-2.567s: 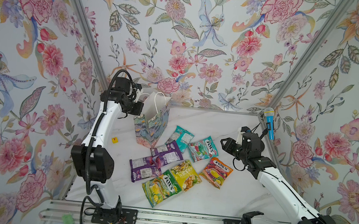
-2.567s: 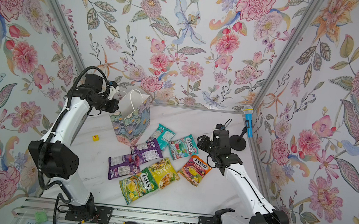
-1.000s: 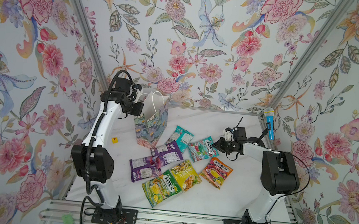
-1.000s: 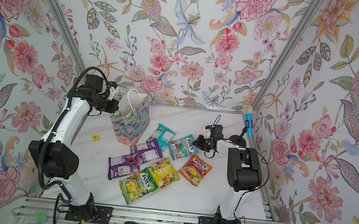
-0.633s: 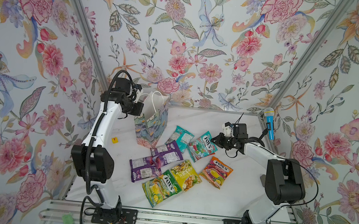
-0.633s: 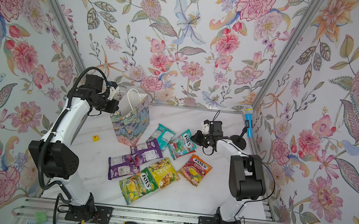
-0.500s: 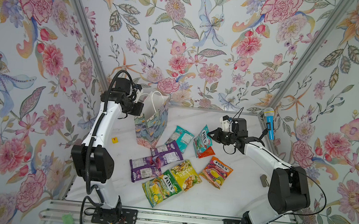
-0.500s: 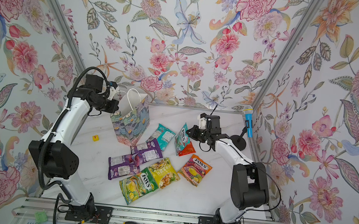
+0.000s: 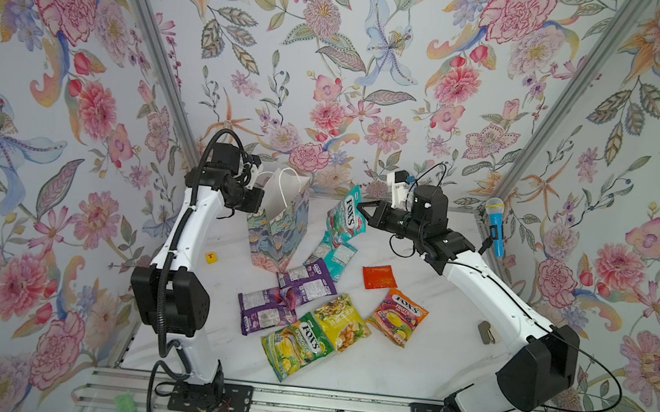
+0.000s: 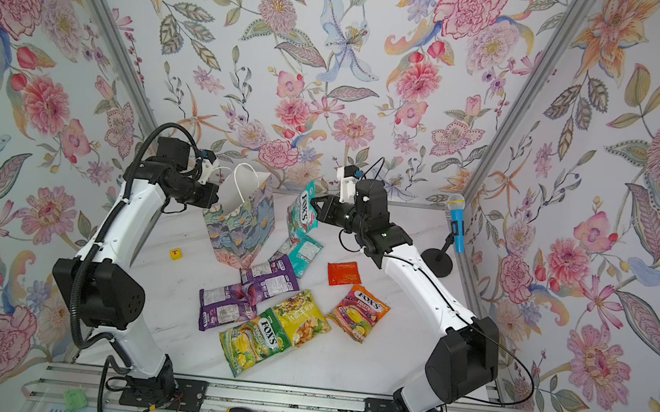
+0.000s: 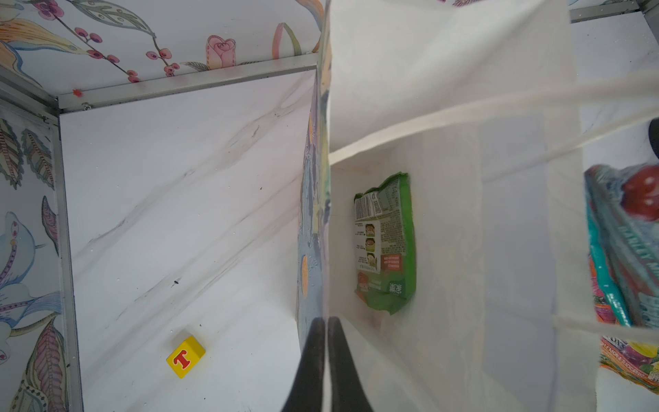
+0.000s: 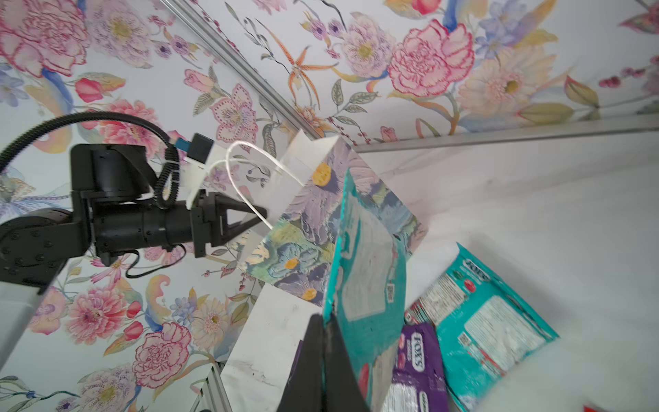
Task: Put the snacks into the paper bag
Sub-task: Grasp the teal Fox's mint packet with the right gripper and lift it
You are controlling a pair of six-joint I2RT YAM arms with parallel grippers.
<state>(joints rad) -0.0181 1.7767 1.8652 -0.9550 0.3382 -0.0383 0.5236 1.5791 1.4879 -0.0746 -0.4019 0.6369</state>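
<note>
Beside the paper bag (image 9: 278, 228), the right end effector (image 9: 361, 211) pinches a teal snack (image 9: 344, 219) tight. Next it must go up and drop in

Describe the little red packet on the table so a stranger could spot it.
On the white marble table, look at the right edge of the scattered glossy pouches, near the right arm. The small red packet lies flat just behind the orange FOX'S pouch. It alone is plain solid red-orange and smaller than every pouch.
</note>
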